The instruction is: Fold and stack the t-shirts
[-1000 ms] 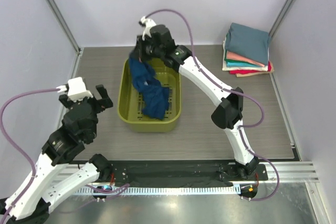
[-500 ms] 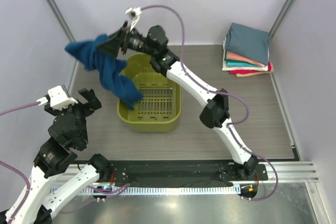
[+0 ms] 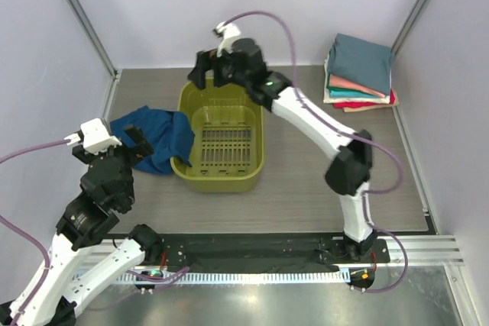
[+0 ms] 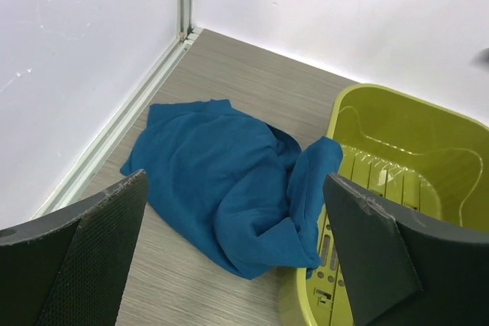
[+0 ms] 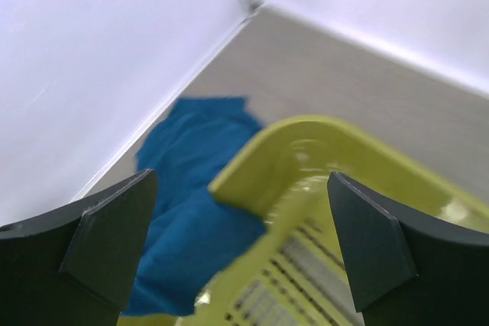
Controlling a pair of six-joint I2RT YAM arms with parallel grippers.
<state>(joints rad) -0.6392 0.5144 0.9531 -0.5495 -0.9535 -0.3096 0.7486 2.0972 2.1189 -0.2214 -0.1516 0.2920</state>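
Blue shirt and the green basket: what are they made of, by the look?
Blue shirt: soft cloth, probably knit, matte. It lies crumpled in loose folds, with one fold up against the basket's rim.
Basket: likely moulded plastic, olive-yellow and slightly glossy. It has rigid smooth walls with highlights and a slotted floor.

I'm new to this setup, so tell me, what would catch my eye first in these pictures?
A crumpled blue shirt lies just left of the olive basket, touching its rim. The right gripper hangs open over the basket's far end. A stack of folded shirts sits in the far right corner.
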